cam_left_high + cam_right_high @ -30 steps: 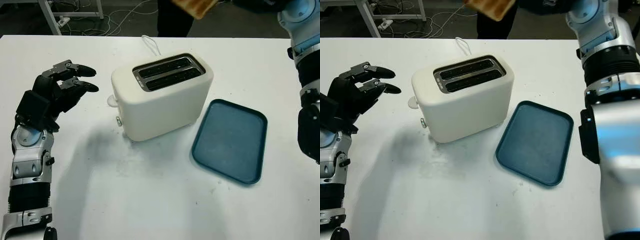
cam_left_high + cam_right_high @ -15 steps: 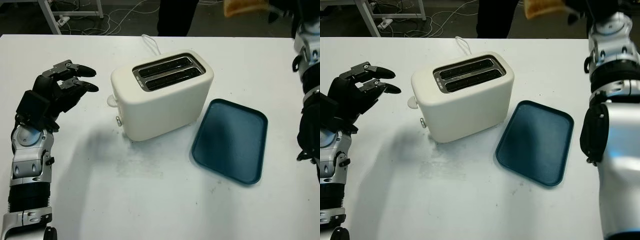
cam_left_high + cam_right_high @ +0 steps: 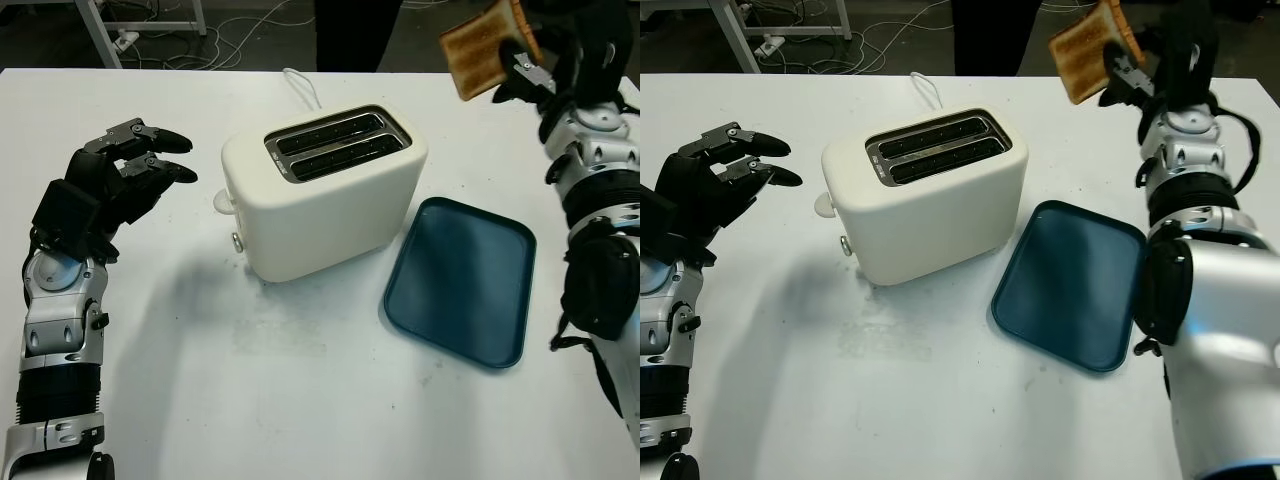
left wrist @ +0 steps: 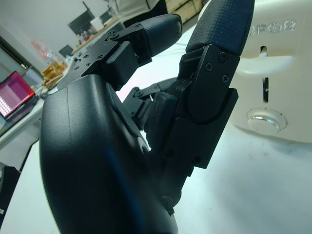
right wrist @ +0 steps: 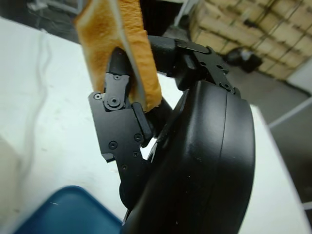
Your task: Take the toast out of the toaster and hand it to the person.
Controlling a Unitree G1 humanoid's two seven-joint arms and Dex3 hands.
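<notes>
One slice of toast [image 3: 481, 47] is held aloft at the far right of the white worktop [image 3: 300, 400], gripped between the closed fingers [image 5: 117, 92] of the right robot hand [image 3: 545, 60], tilted and raised well above the surface. The cream toaster [image 3: 325, 195] is seen near the middle of the worktop, its two slots dark and its lever and dial facing the left robot hand [image 3: 115, 180]. That left robot hand is held open and holding nothing, just above the worktop on the toaster's left, well apart from it. A dark blue tray [image 3: 462, 283] is laid just beside the toaster on its right, below the raised toast. A white cord [image 3: 300, 88] is seen running from behind the toaster toward the far edge of the worktop, beyond which a person's dark-clothed figure [image 3: 355, 30] is partly visible, along with cables on the floor [image 3: 240, 35].
</notes>
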